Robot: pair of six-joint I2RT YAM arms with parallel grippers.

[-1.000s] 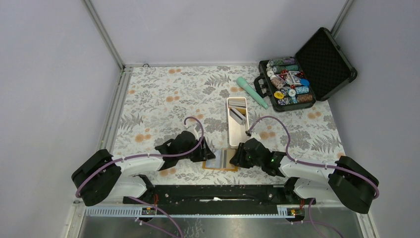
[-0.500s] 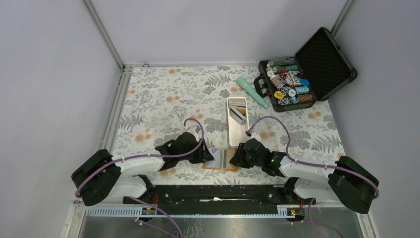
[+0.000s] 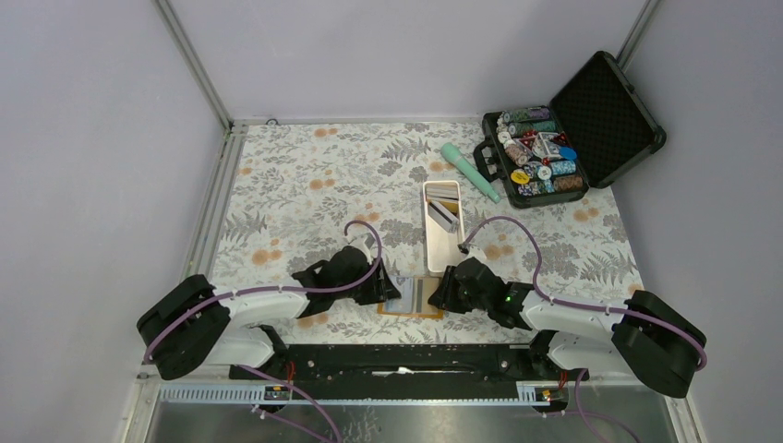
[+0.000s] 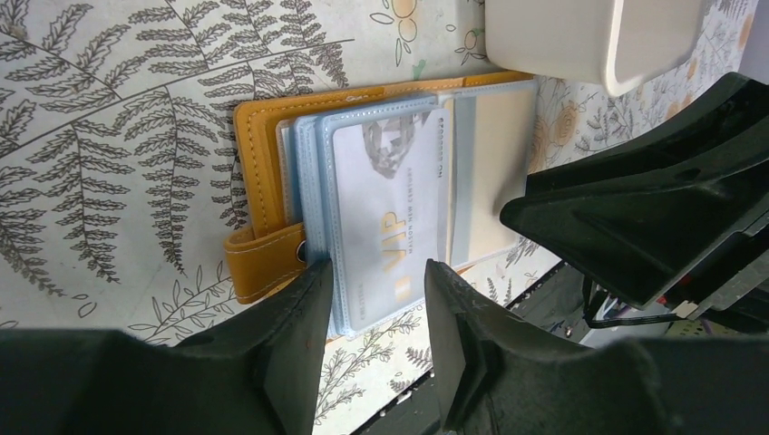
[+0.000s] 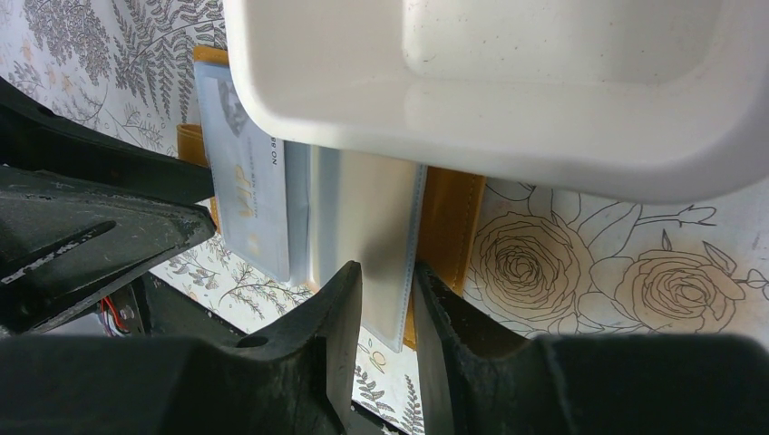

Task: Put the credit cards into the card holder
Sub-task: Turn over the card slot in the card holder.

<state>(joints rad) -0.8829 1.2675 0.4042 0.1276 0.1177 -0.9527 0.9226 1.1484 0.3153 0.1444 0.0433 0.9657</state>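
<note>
Barely anything shifted: 1 card (image 4: 385, 213) appears sleeved in the card holder (image 4: 258, 172), more cards (image 3: 443, 215) wait in the tray (image 3: 431, 251), and the left claw (image 4: 374, 272) and right claw (image 5: 385, 272) stand half-spread, grip indeterminable.

Overhead, partly covered by left gripper (image 3: 392, 293) at 9 o'clock and right gripper (image 3: 440, 293) at 3 o'clock: holder (image 3: 417, 298), most of it showing. Too small to tell there: contents of tray (image 3: 426, 231), chips (image 3: 540, 161). Left wrist view, cut off at 12 o'clock: tray. Mostly visible between fingers (image 4: 290, 317) at 6 o'clock: bottom edge of card (image 4: 390, 204). Unreadable: its fine print. Right wrist view, buried under tray at 12 o'clock: holder's top. Unclear whether either gripper pinches anything.
</note>
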